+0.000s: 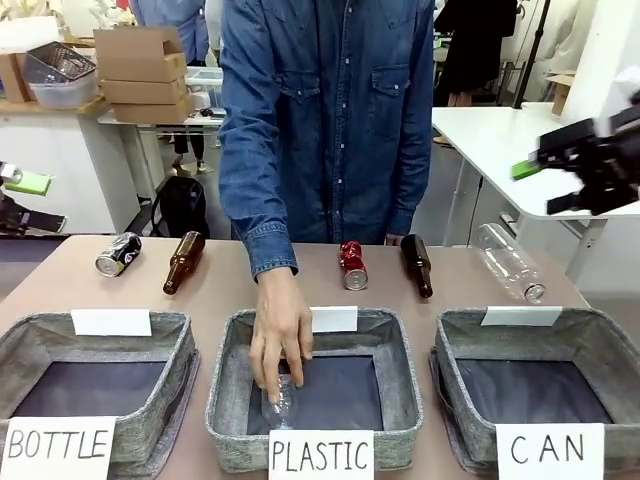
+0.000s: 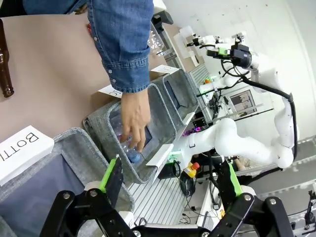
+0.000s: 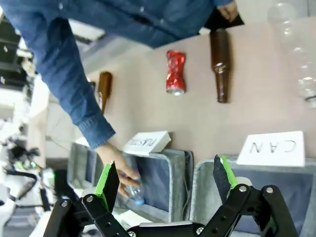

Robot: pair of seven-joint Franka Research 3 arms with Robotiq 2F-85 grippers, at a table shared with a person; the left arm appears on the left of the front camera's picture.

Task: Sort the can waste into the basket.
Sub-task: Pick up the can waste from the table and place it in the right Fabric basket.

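Tabletop [image 1: 60, 290]: person's hand [image 1: 280, 335] holds bottle [image 1: 280, 405] inside PLASTIC basket [image 1: 225, 390]; red can [image 1: 351, 264] behind; left tool [image 2: 173, 173], right tool [image 3: 165, 170] apart.

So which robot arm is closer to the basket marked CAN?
Right. The right end effector hangs open, raised at the row's end with the CAN basket; the left end effector is by the BOTTLE basket, at the opposite end.

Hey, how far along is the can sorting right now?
Nothing is sorted yet: the CAN basket looks empty. The red can and the dark can lie on the table, both left to move. The left gripper and right gripper are open and empty.
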